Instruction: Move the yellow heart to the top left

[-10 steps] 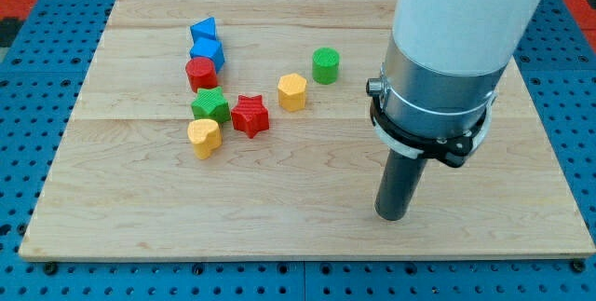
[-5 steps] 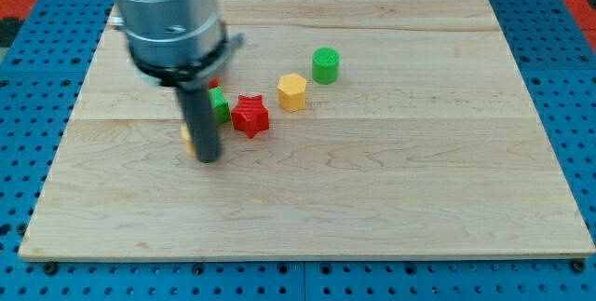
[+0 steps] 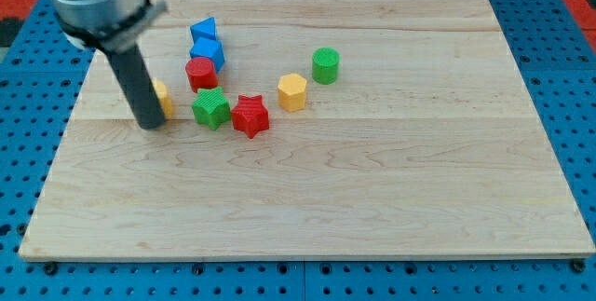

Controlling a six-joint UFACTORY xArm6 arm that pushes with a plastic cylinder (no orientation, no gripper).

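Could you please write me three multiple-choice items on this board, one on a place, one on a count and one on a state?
1. Where is my tip relative to the yellow heart?
A. Right beside it, on the side toward the view's left and bottom
B. Far off at the view's right edge
C. Next to the green cylinder

2. How many blue blocks are on the board?
A. None
B. Two
C. Four

3. How does the yellow heart show?
A. Fully in the open
B. Stacked on the red star
C. Partly hidden behind the rod

Answers: 1 A, the rod's end sits right against the heart's side toward the view's left. 2 B, two blue blocks sit one below the other near the view's top. 3 C, only the heart's side toward the view's right shows past the rod.
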